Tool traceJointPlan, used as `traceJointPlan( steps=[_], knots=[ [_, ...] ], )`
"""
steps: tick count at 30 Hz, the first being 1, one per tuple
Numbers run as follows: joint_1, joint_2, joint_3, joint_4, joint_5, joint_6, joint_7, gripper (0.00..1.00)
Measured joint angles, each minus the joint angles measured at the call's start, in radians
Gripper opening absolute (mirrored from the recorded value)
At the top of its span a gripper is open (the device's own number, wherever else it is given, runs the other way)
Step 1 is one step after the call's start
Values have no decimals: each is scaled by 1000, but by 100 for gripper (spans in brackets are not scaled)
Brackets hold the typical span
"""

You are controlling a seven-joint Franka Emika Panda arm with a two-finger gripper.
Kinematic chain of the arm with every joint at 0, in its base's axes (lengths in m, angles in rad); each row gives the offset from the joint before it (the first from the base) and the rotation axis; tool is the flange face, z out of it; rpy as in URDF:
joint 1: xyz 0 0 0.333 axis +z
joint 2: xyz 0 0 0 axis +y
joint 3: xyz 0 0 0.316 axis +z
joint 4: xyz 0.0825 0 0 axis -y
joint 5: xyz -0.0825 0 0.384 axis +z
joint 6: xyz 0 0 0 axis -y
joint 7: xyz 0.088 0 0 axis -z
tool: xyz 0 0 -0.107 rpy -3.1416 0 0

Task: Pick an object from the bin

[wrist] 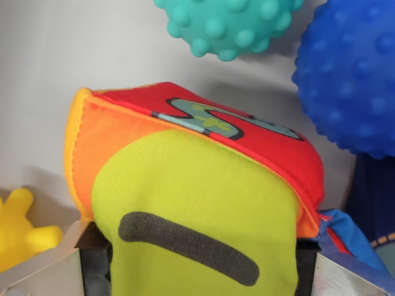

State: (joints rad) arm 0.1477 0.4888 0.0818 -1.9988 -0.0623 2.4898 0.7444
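at the wrist view's left a yellow knobbed toy (pixel 21 228) lies low on the pale bin floor (pixel 74 55). in the middle the gripper (pixel 197 271) has its jaws closed against the sides of a soft fabric cube (pixel 197 197), orange, lime and red, filling the gap between the metal fingers (pixel 46 271). the grasp looks made; next comes a straight lift clear of the bin. above sits a teal bumpy ball (pixel 225 24), then a blue bumpy ball (pixel 352 74), with blue cloth (pixel 345 237) beneath.
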Motion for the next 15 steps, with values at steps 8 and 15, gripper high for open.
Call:
traceJointPlan(
  steps=[8, 15],
  knots=[
    [-1, -60, 2, -2, 10, -58, -5, 0],
    [-1, -111, 3, 2, 17, -114, -9, 0]
  ],
)
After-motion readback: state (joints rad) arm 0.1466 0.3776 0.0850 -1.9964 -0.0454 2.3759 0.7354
